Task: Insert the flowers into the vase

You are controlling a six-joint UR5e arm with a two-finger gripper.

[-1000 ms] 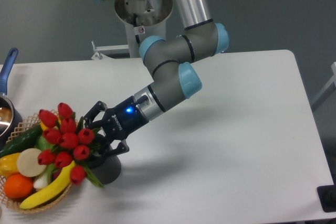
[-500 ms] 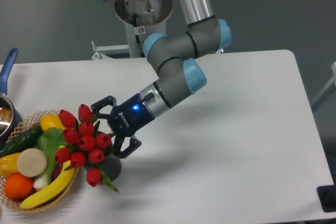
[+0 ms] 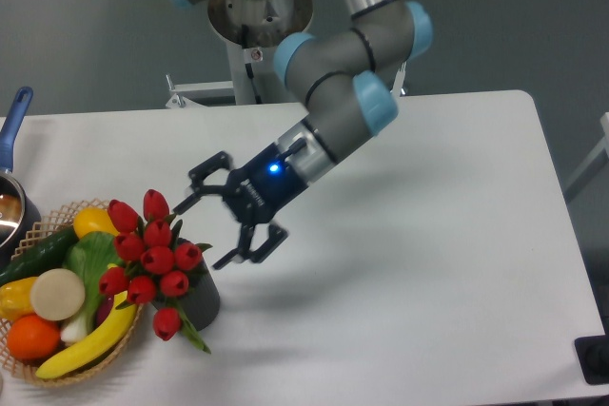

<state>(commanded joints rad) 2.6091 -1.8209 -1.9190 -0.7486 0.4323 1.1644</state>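
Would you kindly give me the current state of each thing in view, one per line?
gripper: open, empty, just right of the flowers
flowers: stems in the vase, leaning left
vase: upright on the table, holding the flowers
basket: full of fruit and vegetables
pot: at left edge, mostly cropped

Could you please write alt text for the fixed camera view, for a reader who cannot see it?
A bunch of red tulip buds with green stems stands in a short dark grey cylindrical vase on a white table. The robot arm's black two-finger tool hangs open just right of it, holding nothing. A wicker basket of fruit and vegetables sits beside the vase.
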